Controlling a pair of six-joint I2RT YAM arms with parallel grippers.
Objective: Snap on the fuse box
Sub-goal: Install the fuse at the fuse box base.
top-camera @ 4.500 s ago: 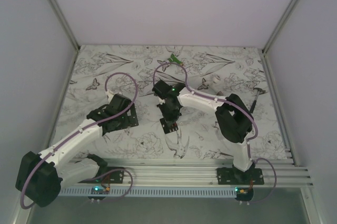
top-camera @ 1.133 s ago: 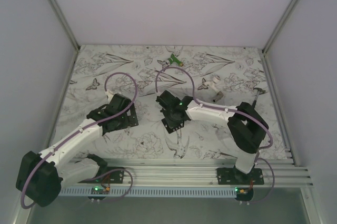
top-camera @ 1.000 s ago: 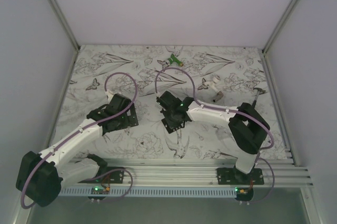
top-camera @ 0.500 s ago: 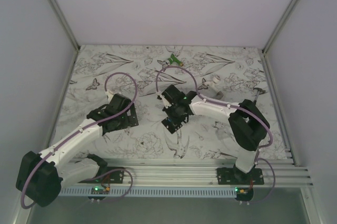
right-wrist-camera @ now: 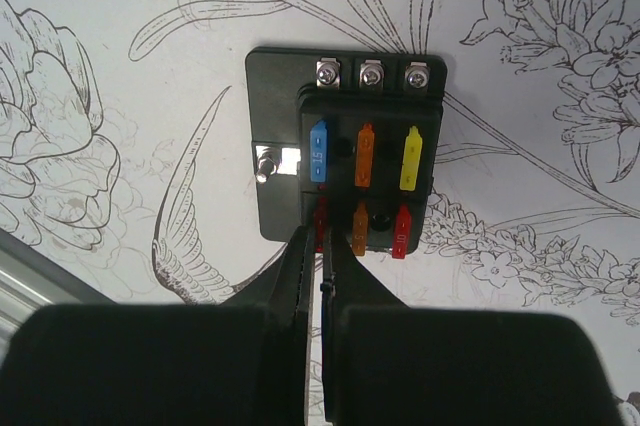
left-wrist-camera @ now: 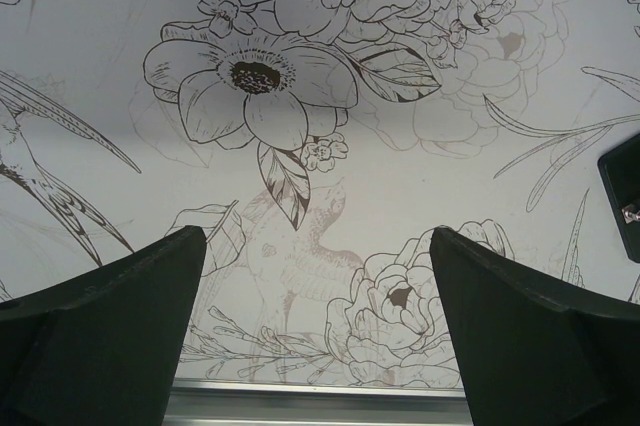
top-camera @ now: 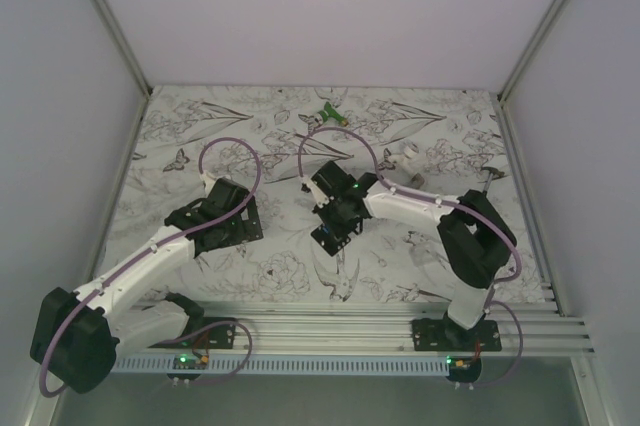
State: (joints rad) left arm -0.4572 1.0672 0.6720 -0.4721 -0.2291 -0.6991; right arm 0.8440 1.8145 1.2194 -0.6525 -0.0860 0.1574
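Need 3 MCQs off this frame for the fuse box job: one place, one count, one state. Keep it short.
1. Where is the fuse box?
A) on the table, right at the right gripper's fingertips
B) in the far left corner
C) at the right edge

2. How many screws sit in the row along its top edge in the right wrist view?
A) one
B) three
C) six

3. The left gripper is:
A) shut on the fuse box
B) shut on a fuse
C) open, nothing between its fingers

Answers:
1 A: the right wrist view shows the fingertips at the box's near edge.
2 B: three silver heads sit side by side.
3 C: the left wrist view shows its fingers wide apart over bare printed table.
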